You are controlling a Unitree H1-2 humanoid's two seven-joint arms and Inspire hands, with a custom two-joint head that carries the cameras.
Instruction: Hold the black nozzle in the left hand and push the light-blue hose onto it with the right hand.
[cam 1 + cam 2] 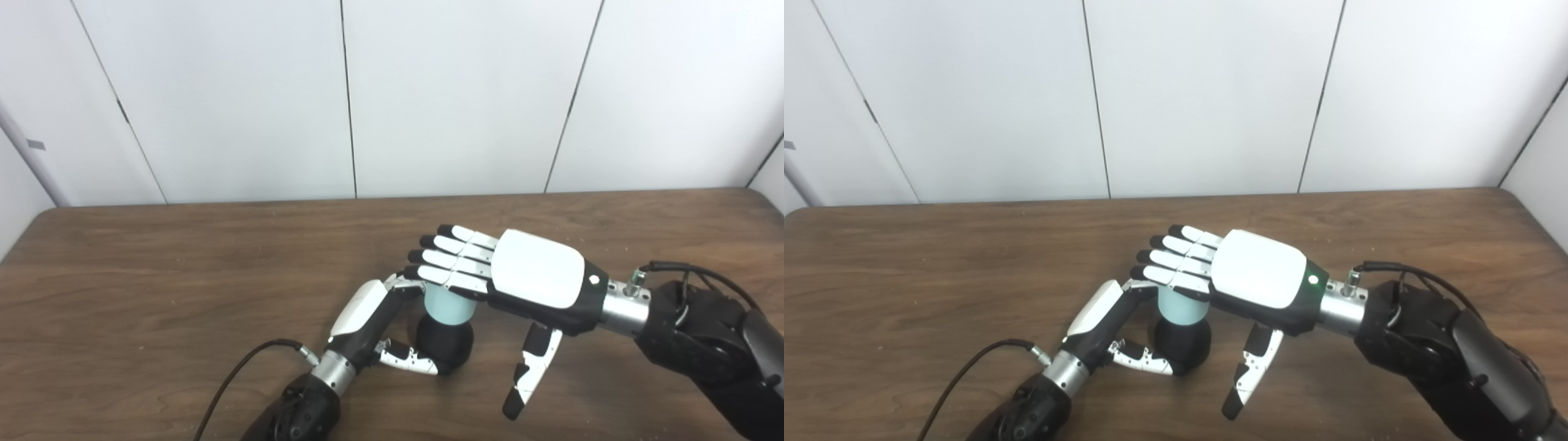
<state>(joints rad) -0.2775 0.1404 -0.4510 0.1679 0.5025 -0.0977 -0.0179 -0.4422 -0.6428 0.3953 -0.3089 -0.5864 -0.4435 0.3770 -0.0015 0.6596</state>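
Our left hand (373, 327) has its fingers clamped on the stiff-looking black nozzle (445, 342) while our right hand (520, 275), fingers apart, presses flat on the seemingly soft light-blue hose (447, 308).

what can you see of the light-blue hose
Only a short, pale blue, smooth cylinder of the hose shows, standing upright on the table's middle. Its lower end sits on the rounded black nozzle; its top is hidden under the flat fingers of the right hand, which lies palm down over it. The left hand wraps the nozzle, its upper fingers reaching the hose's left side. How far it is seated cannot be told.
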